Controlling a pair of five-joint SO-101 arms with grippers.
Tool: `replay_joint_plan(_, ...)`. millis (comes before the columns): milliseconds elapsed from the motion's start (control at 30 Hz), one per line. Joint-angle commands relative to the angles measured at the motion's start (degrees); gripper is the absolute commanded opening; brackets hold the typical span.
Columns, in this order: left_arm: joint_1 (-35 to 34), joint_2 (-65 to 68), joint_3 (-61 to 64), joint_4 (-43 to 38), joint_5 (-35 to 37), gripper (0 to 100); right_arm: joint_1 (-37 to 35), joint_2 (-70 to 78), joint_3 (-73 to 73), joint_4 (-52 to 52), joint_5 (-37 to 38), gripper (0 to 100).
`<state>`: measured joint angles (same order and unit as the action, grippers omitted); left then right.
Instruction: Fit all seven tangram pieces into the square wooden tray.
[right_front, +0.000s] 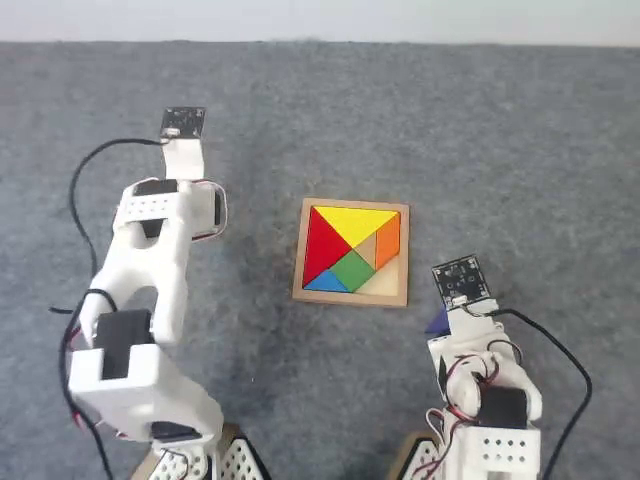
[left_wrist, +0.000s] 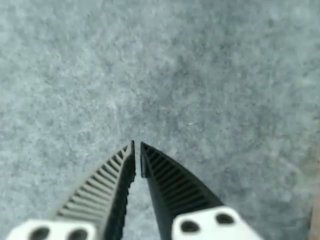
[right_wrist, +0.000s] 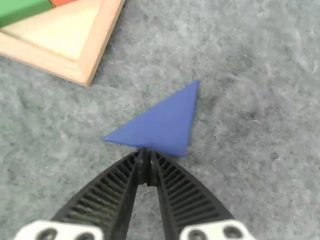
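The square wooden tray (right_front: 299, 262) lies mid-table with yellow (right_front: 352, 221), red (right_front: 322, 247), orange (right_front: 388, 240), green (right_front: 352, 270) and light blue (right_front: 325, 282) pieces in it. Bare wood shows at its near right corner (right_front: 384, 284). A dark blue triangle (right_wrist: 162, 122) lies flat on the carpet just outside that corner, also visible beside the right arm as a dark blue triangle (right_front: 437, 322). My right gripper (right_wrist: 145, 153) is shut, its tips touching the triangle's edge. My left gripper (left_wrist: 137, 146) is shut over bare carpet, far left of the tray.
Grey carpet covers the whole table. The left arm (right_front: 165, 225) stretches along the left side with a black cable (right_front: 85, 170) looping beside it. In the right wrist view the tray's corner (right_wrist: 95, 55) is a short way beyond the triangle.
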<state>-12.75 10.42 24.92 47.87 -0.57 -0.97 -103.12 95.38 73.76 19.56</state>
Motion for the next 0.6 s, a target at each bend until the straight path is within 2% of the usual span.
replay_joint_plan(0,-0.5,0.0,-2.6,-1.4,0.7,2,-0.4,-0.9,0.7,-3.9,1.6,0.9)
replay_joint_plan(100,-0.5,0.0,-2.6,-1.2,0.7,2,4.8,-0.9,-2.0,-6.7,9.8,3.6)
replay_joint_plan(233,-1.5,-0.2,-2.6,-1.1,0.8,2,13.8,-0.8,-9.9,-6.3,5.5,14.8)
replay_joint_plan(400,-1.6,0.1,-2.6,-1.1,0.9,2,11.7,6.1,-18.7,-3.8,5.3,12.1)
replay_joint_plan(467,-1.6,0.1,-2.6,-1.1,0.9,2,10.4,14.7,-23.5,-5.1,4.3,11.7)
replay_joint_plan(567,-1.8,0.1,-2.5,-1.1,0.9,2,8.2,30.8,-34.7,-6.2,-2.5,11.9)
